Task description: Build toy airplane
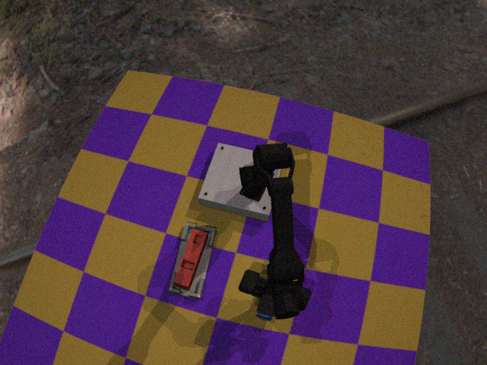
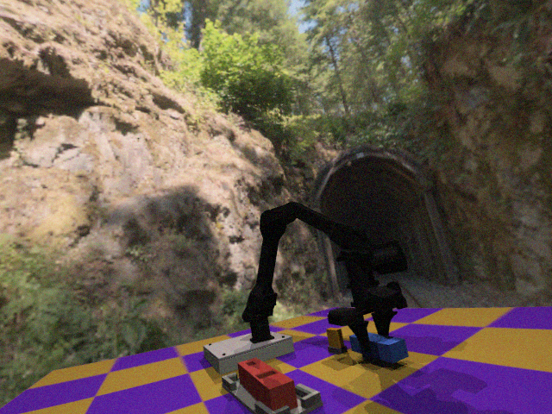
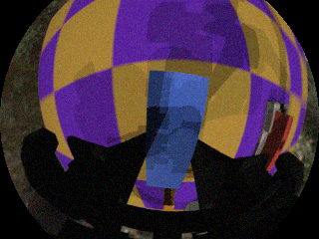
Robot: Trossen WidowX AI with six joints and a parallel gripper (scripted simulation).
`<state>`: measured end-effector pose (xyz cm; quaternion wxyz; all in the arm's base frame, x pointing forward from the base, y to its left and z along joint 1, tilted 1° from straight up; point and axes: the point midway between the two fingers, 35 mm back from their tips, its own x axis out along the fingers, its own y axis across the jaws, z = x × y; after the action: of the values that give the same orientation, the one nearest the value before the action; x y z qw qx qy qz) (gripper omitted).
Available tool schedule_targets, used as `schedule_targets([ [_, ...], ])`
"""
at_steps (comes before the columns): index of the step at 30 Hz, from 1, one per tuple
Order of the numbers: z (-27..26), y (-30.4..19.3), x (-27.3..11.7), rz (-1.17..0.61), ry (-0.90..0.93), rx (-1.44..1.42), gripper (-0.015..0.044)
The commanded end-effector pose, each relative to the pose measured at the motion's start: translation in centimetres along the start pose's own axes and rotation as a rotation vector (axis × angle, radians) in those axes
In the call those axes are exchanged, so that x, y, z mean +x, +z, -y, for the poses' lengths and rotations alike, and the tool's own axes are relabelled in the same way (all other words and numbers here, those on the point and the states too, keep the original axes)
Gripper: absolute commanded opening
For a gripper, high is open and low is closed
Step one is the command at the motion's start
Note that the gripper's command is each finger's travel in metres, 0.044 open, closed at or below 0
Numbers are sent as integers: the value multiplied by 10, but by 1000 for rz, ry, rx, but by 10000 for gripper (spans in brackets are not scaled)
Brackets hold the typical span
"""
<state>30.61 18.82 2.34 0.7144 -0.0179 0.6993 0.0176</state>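
Note:
The red fuselage (image 1: 193,255) (image 2: 267,383) lies lengthwise in the grey cradle (image 1: 204,268) (image 2: 313,401), its two sockets facing up and empty. Whether it is fully down is hard to tell. My gripper (image 2: 375,348) (image 3: 169,137) is shut on the blue wing (image 2: 394,350) (image 3: 176,95), one finger on each long side. The wing is low over the table; contact beneath it is unclear. Only its blue end (image 1: 264,315) shows in the top view. The orange tail fin (image 2: 335,338) stands upright beside the wing, partly visible in the wrist view (image 3: 168,197).
The grey robot base plate (image 1: 224,176) (image 2: 235,355) is behind the cradle. The checkered table (image 1: 106,243) carries everything. The tail fin is close to the wing's base-side end, and the cradle is off to the right in the wrist view.

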Motion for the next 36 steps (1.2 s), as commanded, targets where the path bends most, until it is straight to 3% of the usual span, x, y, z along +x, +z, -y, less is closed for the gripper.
schedule_targets([
  [1, 0, 0, -4, -6, 0, 10, 0],
  [36, -1, 3, -109, 0, 1, 3, 0],
])
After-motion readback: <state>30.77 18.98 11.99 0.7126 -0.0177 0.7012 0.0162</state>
